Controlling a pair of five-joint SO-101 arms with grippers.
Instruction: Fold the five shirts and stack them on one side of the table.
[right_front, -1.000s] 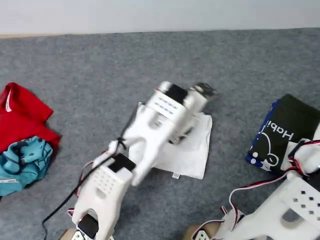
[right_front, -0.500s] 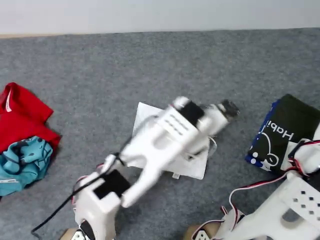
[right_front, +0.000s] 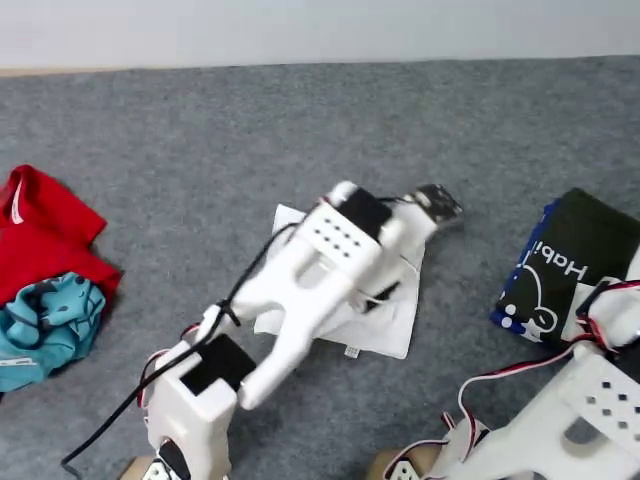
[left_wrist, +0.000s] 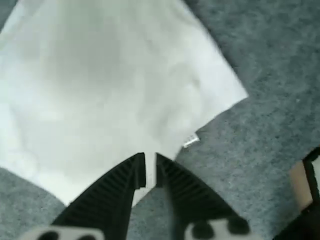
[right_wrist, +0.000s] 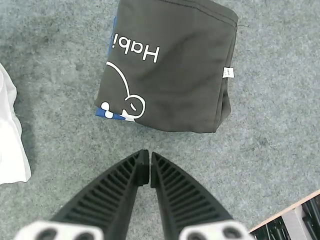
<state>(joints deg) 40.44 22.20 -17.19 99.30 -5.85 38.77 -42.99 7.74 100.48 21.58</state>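
Note:
A folded white shirt (right_front: 385, 325) (left_wrist: 115, 85) lies mid-table, partly covered by my left arm. My left gripper (right_front: 438, 203) (left_wrist: 150, 159) hovers over it near its middle, fingers slightly open with no cloth between them. A small tag (left_wrist: 190, 141) sticks out at the shirt's edge. A folded black shirt (right_front: 580, 255) (right_wrist: 170, 75) with white print lies at the right on a blue shirt (right_wrist: 112, 114). Short of that stack, my right gripper (right_wrist: 150, 164) is shut and empty over the grey cloth. At the left lie a crumpled red shirt (right_front: 40, 235) and a teal shirt (right_front: 45, 320).
Grey felt (right_front: 200, 130) covers the table, with open room at the back and between the piles. The right arm's base and cables (right_front: 560, 420) occupy the front right corner. A white wall runs along the far edge.
My left arm shifted a little right over the white shirt, then came back a little to the left. The right arm and the shirts stayed put.

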